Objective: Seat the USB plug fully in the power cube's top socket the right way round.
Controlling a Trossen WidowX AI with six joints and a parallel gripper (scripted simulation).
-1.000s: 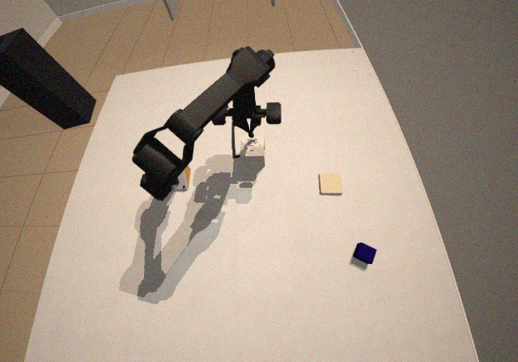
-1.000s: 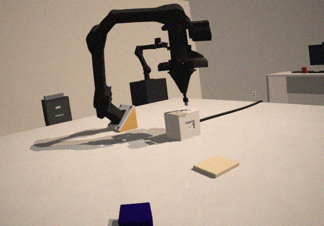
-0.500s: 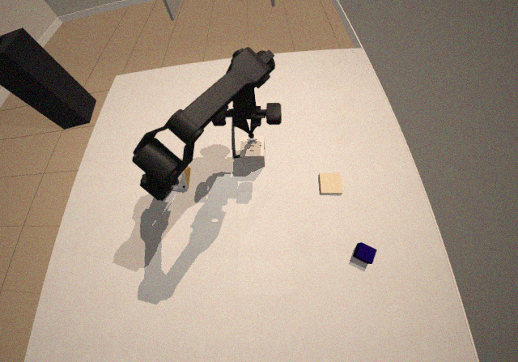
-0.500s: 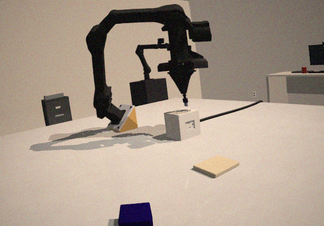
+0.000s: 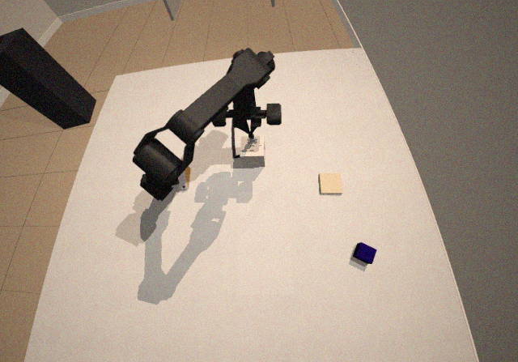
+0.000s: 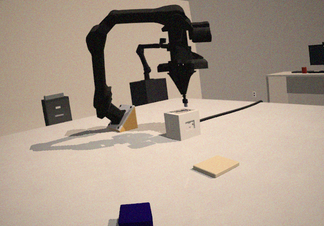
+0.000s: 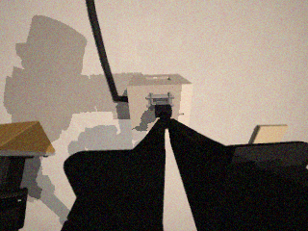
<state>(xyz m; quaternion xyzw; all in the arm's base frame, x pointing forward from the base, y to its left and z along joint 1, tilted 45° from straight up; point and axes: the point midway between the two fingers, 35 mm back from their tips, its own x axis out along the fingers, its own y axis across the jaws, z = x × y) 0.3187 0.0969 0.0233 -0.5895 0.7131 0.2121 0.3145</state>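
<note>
The white power cube [image 5: 248,163] [image 6: 172,125] [image 7: 140,102] stands on the table below the arm. My gripper [image 5: 251,131] [image 6: 184,95] [image 7: 165,123] points down over the cube's top, shut on the small black USB plug [image 6: 185,101] [image 7: 163,112]. The plug hangs upright, its metal end down. In the exterior view a small gap shows between that end and the cube's top, so it is out of the socket. Shadow and the plug partly cover the top's openings, and I cannot tell which way round the plug is relative to the socket.
A black cable [image 5: 232,136] [image 6: 230,111] [image 7: 102,58] runs from the cube's side. A flat pale yellow block [image 5: 330,183] [image 6: 216,165] [image 7: 270,133] and a dark blue block [image 5: 364,253] [image 6: 135,214] lie on the table. The orange wedge [image 6: 129,121] [image 7: 29,137] is at the arm's base.
</note>
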